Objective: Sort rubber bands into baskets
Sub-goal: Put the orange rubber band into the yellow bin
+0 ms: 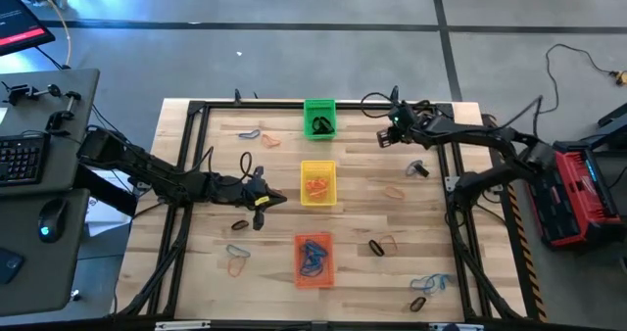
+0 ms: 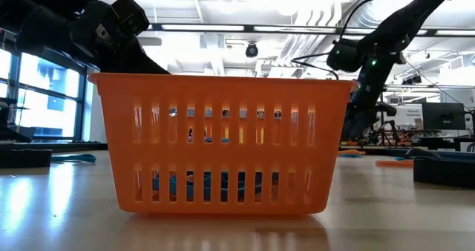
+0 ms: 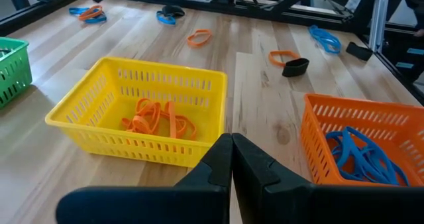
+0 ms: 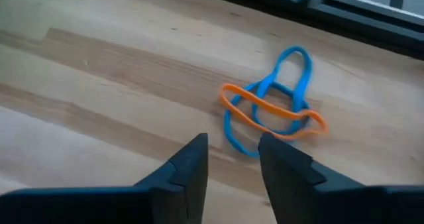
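Three baskets stand in a row down the table's middle: green (image 1: 318,118) at the far end with black bands, yellow (image 1: 317,182) with orange bands (image 3: 158,118), orange (image 1: 313,260) nearest with blue bands (image 3: 361,159). My left gripper (image 1: 272,198) (image 3: 232,159) is shut and hovers just left of the yellow basket; nothing shows between its fingers. My right gripper (image 1: 385,133) (image 4: 232,163) is open near the green basket's right side. A blue band tangled with an orange band (image 4: 273,111) lies on the wood just ahead of its fingertips, apart from them.
Loose bands lie scattered on the wood: blue and orange ones (image 1: 263,135) left of the green basket, a black one (image 1: 418,169) and an orange one (image 1: 395,192) at the right, black and orange (image 1: 382,243), blue (image 1: 431,284), more (image 1: 238,260) at near left. The orange basket (image 2: 219,143) fills the low view.
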